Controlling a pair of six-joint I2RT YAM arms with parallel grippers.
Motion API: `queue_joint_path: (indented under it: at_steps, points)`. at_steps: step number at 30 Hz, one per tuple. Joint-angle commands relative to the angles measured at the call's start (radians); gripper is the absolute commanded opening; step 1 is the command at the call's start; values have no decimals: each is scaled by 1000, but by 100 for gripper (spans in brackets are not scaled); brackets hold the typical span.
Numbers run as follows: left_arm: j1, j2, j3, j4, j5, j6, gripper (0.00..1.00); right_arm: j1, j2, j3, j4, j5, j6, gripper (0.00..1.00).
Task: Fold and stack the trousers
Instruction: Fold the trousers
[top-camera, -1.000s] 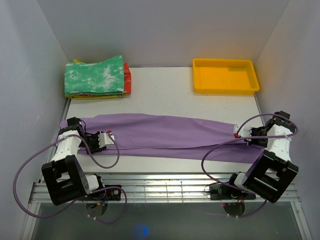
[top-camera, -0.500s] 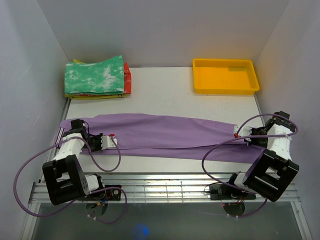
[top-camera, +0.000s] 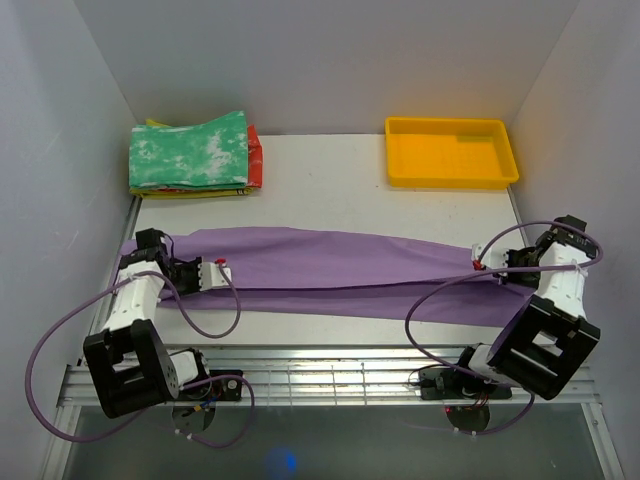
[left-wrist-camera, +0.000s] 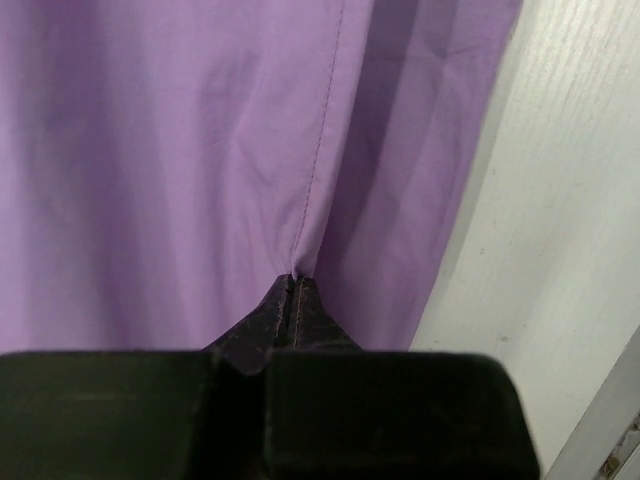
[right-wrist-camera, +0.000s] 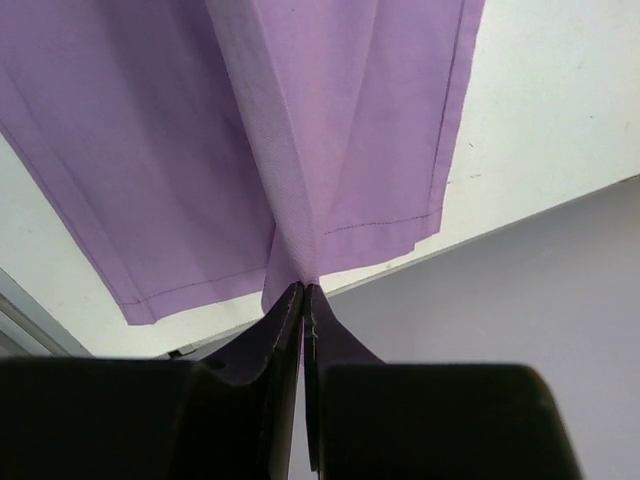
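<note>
Step in hand: grip for the fold. The trousers (top-camera: 340, 272) lie flat on the table (top-camera: 330, 180), stretched btwn both pincers. L pincer (top-camera: 215, 275) is clamped on a pinch of cloth at a seam, w/ fabric spreading ahead of its tips. R pincer (top-camera: 480, 265) is clamped on the hem end. Next move, est.: lower the held edge toward the front onto the lower layer w/o slip. The clothes stack (top-camera: 195, 152) sits beyond L pincer.

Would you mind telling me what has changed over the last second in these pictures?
The left gripper closed on the trousers near their left end. The right gripper, already shut on the other end, only shifted slightly. The folded garment stack and the yellow tray stayed put.
</note>
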Motion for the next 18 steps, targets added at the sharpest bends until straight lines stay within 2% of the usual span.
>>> queue_joint_path:
  at_steps: [1, 10, 16, 18]
  points:
    - [16, -44, 65, -127, 38, 17, 0, -30, -2, 72, -36, 11, -65, 8]
    - [39, -100, 12, -219, 12, 87, 0, -81, -100, -96, -12, 57, -217, 8]
    - [44, -88, -71, -164, -34, 91, 0, -86, -155, -257, 98, 89, -281, 8]
    - [44, -68, -111, -104, -75, 80, 0, -86, -167, -297, 114, 106, -284, 20]
